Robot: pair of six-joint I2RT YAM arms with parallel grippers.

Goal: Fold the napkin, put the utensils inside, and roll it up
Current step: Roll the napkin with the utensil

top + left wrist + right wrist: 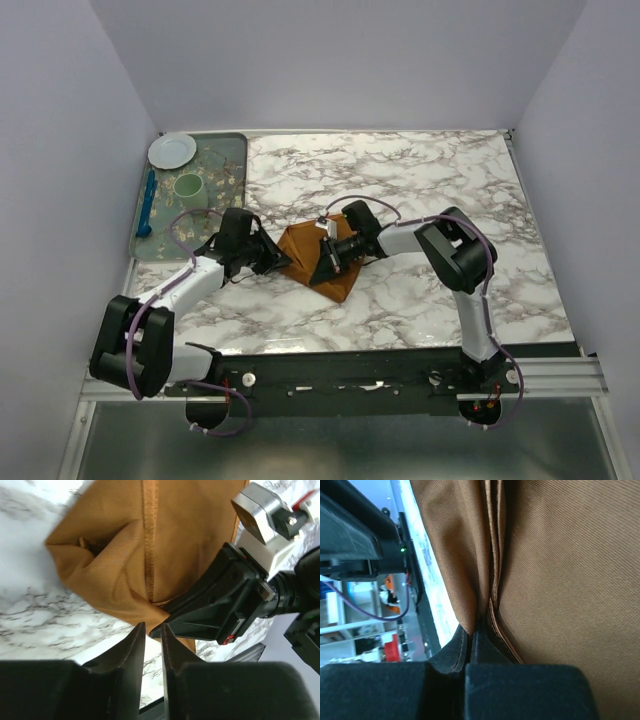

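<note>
The rust-orange napkin (305, 243) lies folded in a rough triangle at the middle of the marble table (420, 170). My right gripper (322, 262) reaches in from the right and is shut on a fold of the cloth; in the right wrist view the napkin (560, 570) runs down between the closed tips of the right gripper (471, 629). My left gripper (278, 260) sits at the napkin's left edge. Its jaws stand a narrow gap apart with only table showing between them, just short of the napkin (125, 545). A blue utensil is in view at the back left.
A grey-green tray (235, 150) at the back left holds a white plate (172, 150), a pale green cup (189, 187) and a blue utensil (148, 205). The right arm's black fingers (210, 610) cross in front of the left gripper (152, 628).
</note>
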